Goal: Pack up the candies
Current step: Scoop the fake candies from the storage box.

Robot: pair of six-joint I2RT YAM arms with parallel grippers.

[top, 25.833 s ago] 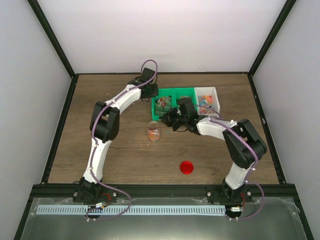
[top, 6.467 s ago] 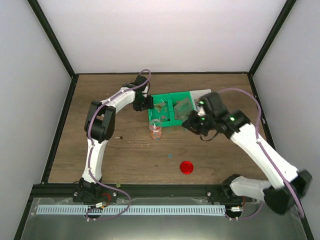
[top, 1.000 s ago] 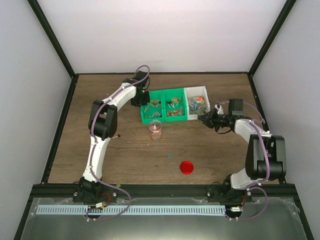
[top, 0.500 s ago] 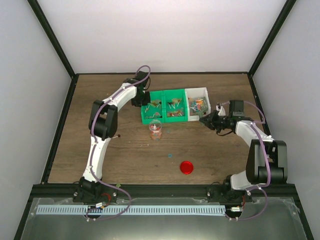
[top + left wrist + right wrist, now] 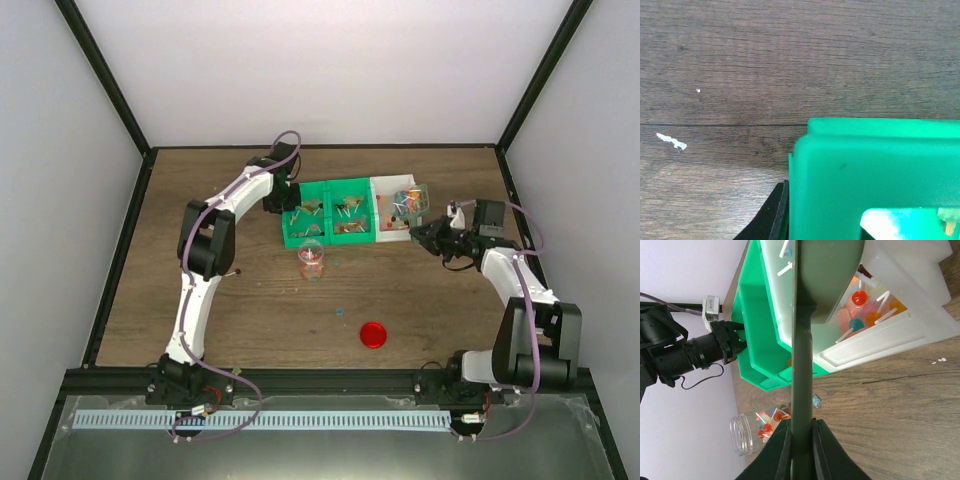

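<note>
The candies are small sweets on white sticks, lying in the white bin [image 5: 394, 183] [image 5: 875, 340], in the two green bins [image 5: 345, 181] [image 5: 757, 340] and in the clear jar [image 5: 311, 257] [image 5: 747, 432]. My right gripper [image 5: 431, 234] [image 5: 801, 432] is shut on the handle of a grey-green scoop [image 5: 416, 199] [image 5: 802, 365], whose bowl hangs over the white bin's right end. My left gripper [image 5: 283, 203] is shut on the left wall of the green bins [image 5: 865, 170]. Only one black finger [image 5: 774, 217] shows there; the wall hides the other.
A round red lid [image 5: 373, 334] lies on the wood near the front, right of centre. A small blue piece [image 5: 341, 310] [image 5: 815, 401] lies loose on the table between jar and lid. The jar stands just in front of the green bins. Black frame rails bound the table.
My right gripper has drawn back to the right with the scoop, and the scoop's bowl now shows raised over the white bin. The left arm has moved a little.
</note>
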